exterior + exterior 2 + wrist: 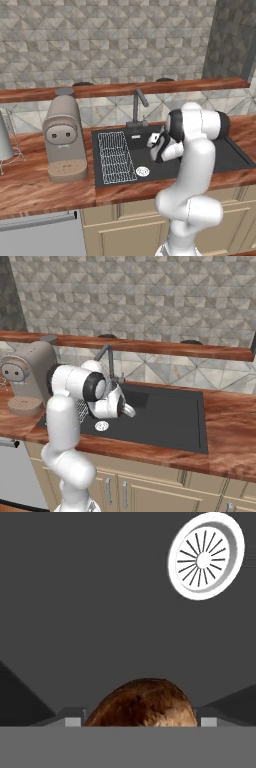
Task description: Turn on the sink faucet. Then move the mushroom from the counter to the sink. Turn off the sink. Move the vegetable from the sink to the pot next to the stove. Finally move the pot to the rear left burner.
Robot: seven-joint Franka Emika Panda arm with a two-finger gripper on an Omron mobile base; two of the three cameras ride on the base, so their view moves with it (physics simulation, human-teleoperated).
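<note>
Inside the sink [235, 155], near the drain [205, 556]: mushroom [145, 704] held between spread gripper [137, 721] fingers. Nearby: faucet [137, 107], drying rack [114, 155], coffee machine [63, 137] on counter [40, 185].

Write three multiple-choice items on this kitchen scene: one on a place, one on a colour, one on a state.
1. Where is the coffee machine?
A. In the basin
B. On the counter left of the sink
C. On the shelf

2. What colour is the mushroom?
A. Brown
B. Green
C. White

3. How does the gripper stand?
A. Shut on the faucet
B. Open on the shelf
C. Around the mushroom, over the basin

Answers: 1 B, both base views show it there. 2 A, the hand view shows a brown cap. 3 C, the fingertips flank the mushroom above the drain.
</note>
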